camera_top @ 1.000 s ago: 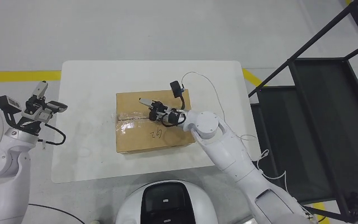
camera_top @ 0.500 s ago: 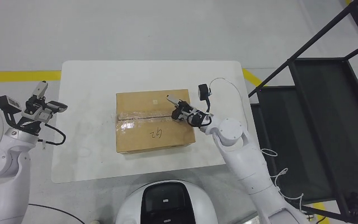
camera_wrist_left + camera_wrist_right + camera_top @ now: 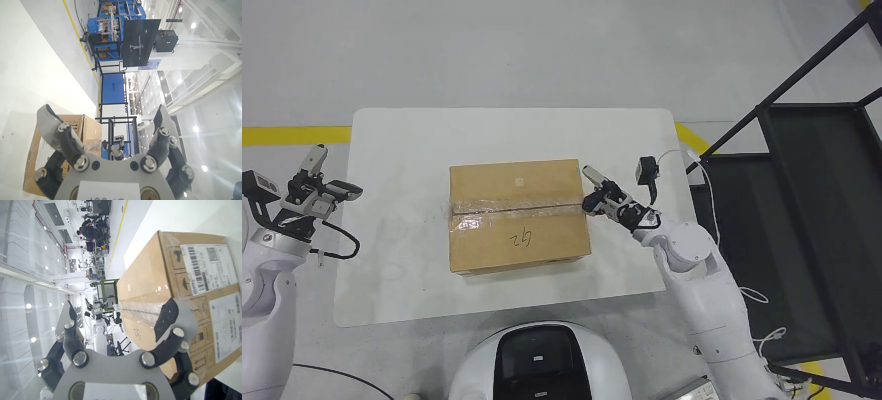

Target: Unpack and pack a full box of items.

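A shut cardboard box [image 3: 519, 215], taped along its middle seam and marked with handwriting, sits in the middle of the white table [image 3: 392, 140]. My right gripper [image 3: 590, 188] hangs open at the box's right edge, level with the tape seam. In the right wrist view the right gripper [image 3: 117, 315] holds nothing, one finger [image 3: 166, 317] lies in front of the box [image 3: 149, 275] and its labelled end face. My left gripper [image 3: 332, 172] is off the table's left side, apart from the box. In the left wrist view the left gripper [image 3: 104, 115] is open and empty, the box [image 3: 92, 130] beyond it.
A black metal frame with steps [image 3: 782, 180] stands close to the table's right side. A thin white cable [image 3: 682, 160] loops from the right arm over the table's right corner. Yellow floor lines [image 3: 292, 133] run behind the table.
My right gripper has moved to the right, from over the box's top near the seam to the box's right edge. The left arm and the box have stayed put.
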